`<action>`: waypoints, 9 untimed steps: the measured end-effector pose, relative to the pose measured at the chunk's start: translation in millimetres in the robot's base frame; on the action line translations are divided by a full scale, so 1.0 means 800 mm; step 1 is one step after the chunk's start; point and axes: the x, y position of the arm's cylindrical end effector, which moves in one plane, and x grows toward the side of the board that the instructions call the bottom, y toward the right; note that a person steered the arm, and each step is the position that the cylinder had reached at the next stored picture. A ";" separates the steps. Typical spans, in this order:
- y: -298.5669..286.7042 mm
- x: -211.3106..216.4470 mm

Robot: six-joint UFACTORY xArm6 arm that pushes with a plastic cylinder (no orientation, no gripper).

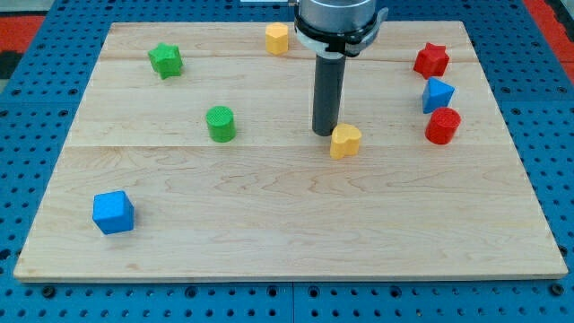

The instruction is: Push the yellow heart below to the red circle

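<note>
The yellow heart (pixel 345 141) lies on the wooden board (pixel 287 224), right of centre. The red circle (pixel 442 126) stands near the view's right edge, about level with the heart and some way to its right. My tip (pixel 324 133) rests on the board just left of the yellow heart, touching or almost touching its upper left side. The rod rises straight up from there to the arm at the view's top.
A blue triangular block (pixel 438 94) sits just above the red circle, and a red star (pixel 431 60) above that. A yellow hexagon (pixel 277 39) is at top centre. A green star (pixel 166 60), a green circle (pixel 221 123) and a blue cube (pixel 113 213) lie on the left.
</note>
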 end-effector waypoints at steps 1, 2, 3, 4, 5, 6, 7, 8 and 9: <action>0.000 0.018; 0.000 0.035; 0.020 0.040; 0.061 0.040; 0.098 0.042; 0.095 0.060; 0.092 0.082; 0.092 0.102; 0.103 0.108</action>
